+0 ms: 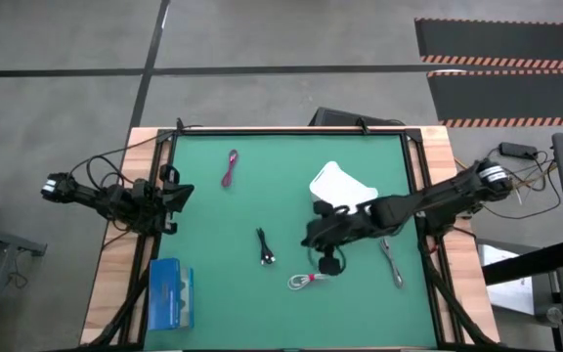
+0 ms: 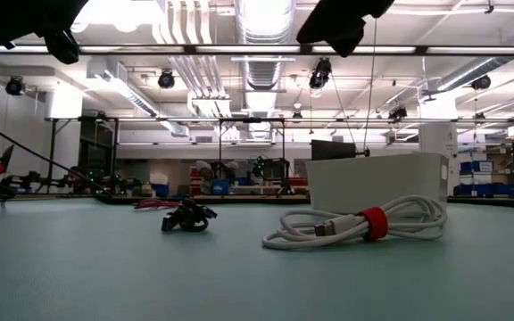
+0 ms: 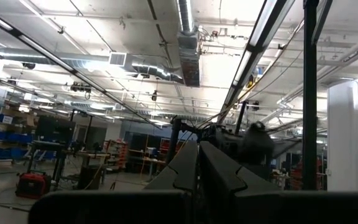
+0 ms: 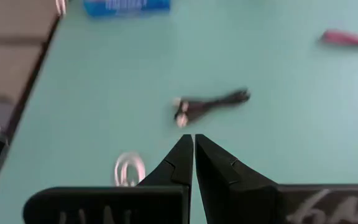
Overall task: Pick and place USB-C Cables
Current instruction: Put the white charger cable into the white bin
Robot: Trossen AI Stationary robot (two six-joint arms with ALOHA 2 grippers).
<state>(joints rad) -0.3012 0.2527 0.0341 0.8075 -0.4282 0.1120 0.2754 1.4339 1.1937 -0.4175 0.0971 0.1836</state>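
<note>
Right now the right gripper (image 4: 192,144) hangs over the middle of the green table mat (image 1: 213,225), its two dark fingers pressed together with nothing between them, tips pointing toward the short black bundled cable (image 4: 210,104) lying just ahead. That black cable sits near the mat's centre, a little toward the front edge. Just beside the gripper, nearer the front edge, lies the white coiled cable with its pink-red tie (image 1: 306,282); the low view shows it (image 2: 364,226) flat on the mat, untouched. Behind the right arm stands a white open box (image 1: 338,184), toward the back edge. The thin grey cable (image 1: 391,262) rests close to the right edge, and the magenta-red cable (image 1: 230,168) lies well apart, up near the back edge. A flat blue box (image 1: 171,293) sits in the front left corner.

Over at the left edge the left gripper (image 3: 197,163) waits, fingers closed and empty.

My read: this is the approach step, no cable picked yet. Next, those fingers must spread, drop over a bundle's middle and pinch; thin, floppy cable on a flat mat could easily slip.
</note>
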